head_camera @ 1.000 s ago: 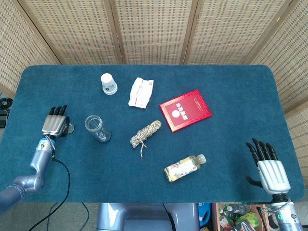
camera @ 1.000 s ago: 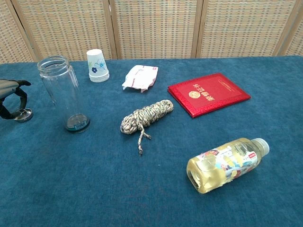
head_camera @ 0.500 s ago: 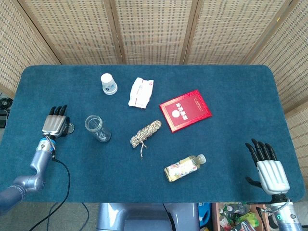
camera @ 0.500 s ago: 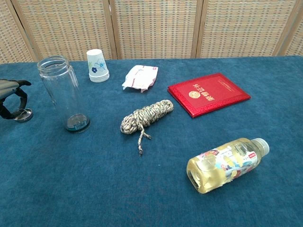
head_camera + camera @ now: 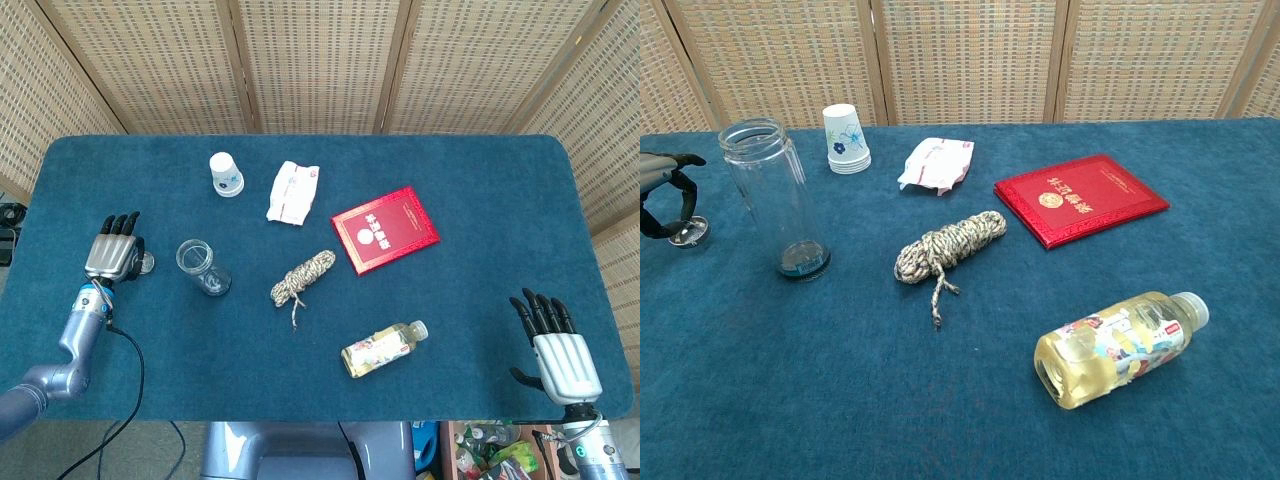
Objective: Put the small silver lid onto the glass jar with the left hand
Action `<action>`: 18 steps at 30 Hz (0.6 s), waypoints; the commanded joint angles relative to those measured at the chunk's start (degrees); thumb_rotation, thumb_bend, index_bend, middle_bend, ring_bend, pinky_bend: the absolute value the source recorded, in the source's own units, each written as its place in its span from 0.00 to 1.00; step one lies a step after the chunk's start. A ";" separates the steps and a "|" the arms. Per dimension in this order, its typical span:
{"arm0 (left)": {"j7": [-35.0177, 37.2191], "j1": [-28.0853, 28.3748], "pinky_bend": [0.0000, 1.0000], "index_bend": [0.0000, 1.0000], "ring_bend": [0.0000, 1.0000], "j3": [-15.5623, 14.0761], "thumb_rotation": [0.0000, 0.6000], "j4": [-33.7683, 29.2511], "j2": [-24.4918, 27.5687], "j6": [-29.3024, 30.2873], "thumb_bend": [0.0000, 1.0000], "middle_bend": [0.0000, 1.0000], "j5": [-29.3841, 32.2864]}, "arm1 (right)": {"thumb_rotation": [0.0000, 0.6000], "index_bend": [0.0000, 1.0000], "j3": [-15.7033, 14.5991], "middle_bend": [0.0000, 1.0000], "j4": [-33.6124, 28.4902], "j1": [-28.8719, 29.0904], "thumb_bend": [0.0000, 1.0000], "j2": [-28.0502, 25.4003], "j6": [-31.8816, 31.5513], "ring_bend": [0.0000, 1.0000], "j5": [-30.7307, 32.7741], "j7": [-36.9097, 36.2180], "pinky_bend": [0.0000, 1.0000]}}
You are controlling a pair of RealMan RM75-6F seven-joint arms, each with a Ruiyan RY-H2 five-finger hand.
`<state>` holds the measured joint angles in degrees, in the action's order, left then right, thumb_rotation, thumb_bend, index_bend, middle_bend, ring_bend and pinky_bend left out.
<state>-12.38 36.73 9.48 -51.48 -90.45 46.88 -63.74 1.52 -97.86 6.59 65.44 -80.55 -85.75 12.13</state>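
Both arms are that bluish-silver metallic look, rounded segments. The left robot hand (image 5: 113,252) has a silver ribbed back with black fingers (image 5: 670,182), and a thin black cable loops off the forearm over the bench edge. The right robot hand (image 5: 555,345) is the same: silver grooved back plate, black fingers, silver wrist.

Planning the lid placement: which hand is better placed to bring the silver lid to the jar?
Left. The left hand already pinches the silver lid beside the glass jar; the right hand sits far away.
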 commanded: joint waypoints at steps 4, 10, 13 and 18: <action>-1.42 -0.90 0.00 0.60 0.00 0.50 1.00 -6.36 4.02 2.99 0.46 0.00 -0.43 | 1.00 0.08 -0.06 0.00 -0.01 -0.10 0.02 -0.15 -0.13 0.00 -0.13 -0.36 0.05; -3.30 -1.94 0.00 0.60 0.00 0.90 1.00 -14.38 8.88 6.39 0.46 0.00 -0.89 | 1.00 0.08 -0.11 0.00 -0.01 -0.07 0.02 -0.28 -0.03 0.00 -0.26 -0.71 0.05; -3.60 -2.39 0.00 0.60 0.00 1.17 1.00 -18.22 11.16 7.59 0.46 0.00 -1.02 | 1.00 0.08 -0.17 0.00 -0.09 -0.07 0.02 -0.35 -0.05 0.00 -0.45 -0.78 0.05; -4.31 -2.93 0.00 0.60 0.00 1.52 1.00 -24.40 15.08 8.87 0.46 0.00 -1.06 | 1.00 0.08 -0.22 0.00 -0.29 -0.14 0.02 -0.48 -0.32 0.00 -0.82 -0.96 0.05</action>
<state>-16.15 34.18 10.76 -74.02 -76.98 54.95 -64.72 1.30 -98.15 6.45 64.95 -80.89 -86.60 11.16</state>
